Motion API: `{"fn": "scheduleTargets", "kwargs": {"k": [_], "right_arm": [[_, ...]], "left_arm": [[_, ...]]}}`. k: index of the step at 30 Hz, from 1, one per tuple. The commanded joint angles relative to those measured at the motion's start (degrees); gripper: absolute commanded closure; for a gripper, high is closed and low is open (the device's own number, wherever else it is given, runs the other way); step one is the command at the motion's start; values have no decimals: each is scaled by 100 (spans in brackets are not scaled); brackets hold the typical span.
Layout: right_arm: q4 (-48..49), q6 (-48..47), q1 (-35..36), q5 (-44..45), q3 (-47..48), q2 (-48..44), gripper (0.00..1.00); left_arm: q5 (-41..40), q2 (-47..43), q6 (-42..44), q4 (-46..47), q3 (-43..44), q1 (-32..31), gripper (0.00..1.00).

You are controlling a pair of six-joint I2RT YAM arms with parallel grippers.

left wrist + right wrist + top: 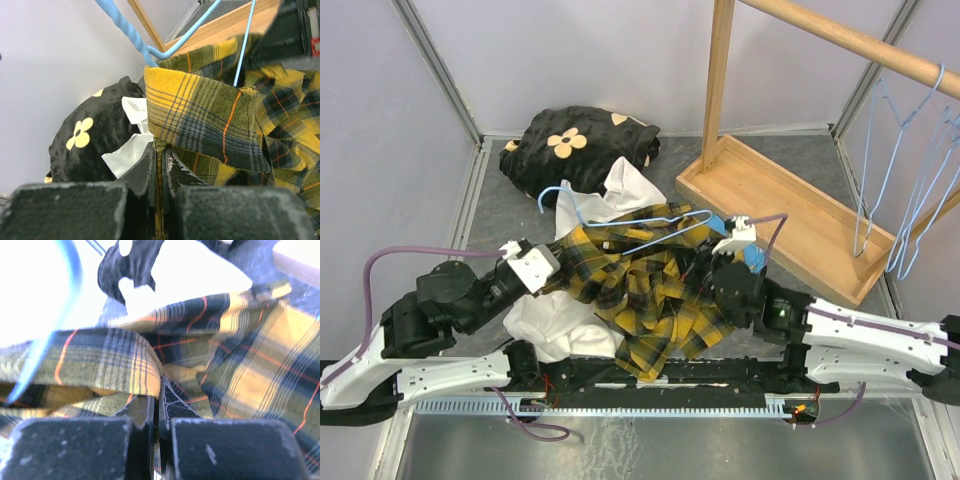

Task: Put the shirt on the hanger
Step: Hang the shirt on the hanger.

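Shirt (640,290) in yellow-and-black plaid is held up bunched above the worktop (682,150), the pale-blue wire hanger (127,31) across it. Left pincer (160,155) and right pincer (160,392) each clamp a fold of it.

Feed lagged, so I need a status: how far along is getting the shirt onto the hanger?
Partly done: the hanger lies across the shirt, one wire seemingly tucked under a plaid fold. In hand: left hand and right hand are both shut on plaid fabric. Left: the shirt is bunched, not draped over the hanger's shoulders.
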Motion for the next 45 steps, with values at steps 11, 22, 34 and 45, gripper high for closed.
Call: {"fn": "scheduleTargets", "kwargs": {"k": [11,22,34,45], "right_arm": [[-3620,-1254,-2300,-3364,2861,865,100],[-4909,-1901,-3245,-3726,3592,643,100],[-6675,-2693,-3309,-3130,4507,413,100],[-7227,-3259,-3311,-2393,5335,262,100]], "left_arm": [[-456,-753,-322,-43,-275,-20,97],[-725,-814,-256,-199,-276,-23,97],[-952,-636,4,-417,-197,-20,97],[-892,-722,57,-508,-214,-18,97]]}}
